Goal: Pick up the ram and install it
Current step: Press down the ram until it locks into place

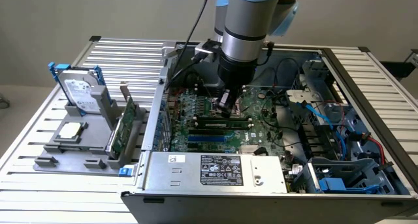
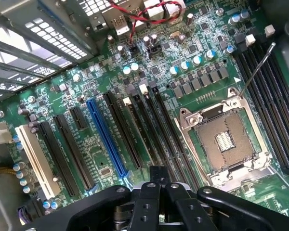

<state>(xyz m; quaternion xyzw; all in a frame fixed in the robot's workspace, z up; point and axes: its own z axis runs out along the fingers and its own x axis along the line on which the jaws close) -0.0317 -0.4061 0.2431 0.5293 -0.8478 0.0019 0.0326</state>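
While closed, gripper (image 1: 226,108) above ram (image 1: 222,123).

Arm (image 1: 245,33) pointing down, claw (image 1: 226,106) closed

Even, diffuse light fills both views. The slatted desk (image 1: 124,57) shines pale, nearly washed out, and the open computer case (image 1: 274,136) sits dimmer inside. In the wrist view the motherboard (image 2: 183,96) is sharp, with small glints on the CPU socket frame (image 2: 226,139); the black hand (image 2: 160,187) is slightly soft.

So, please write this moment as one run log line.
pincer: shut | above green motherboard slots | long green ram stick: in slot
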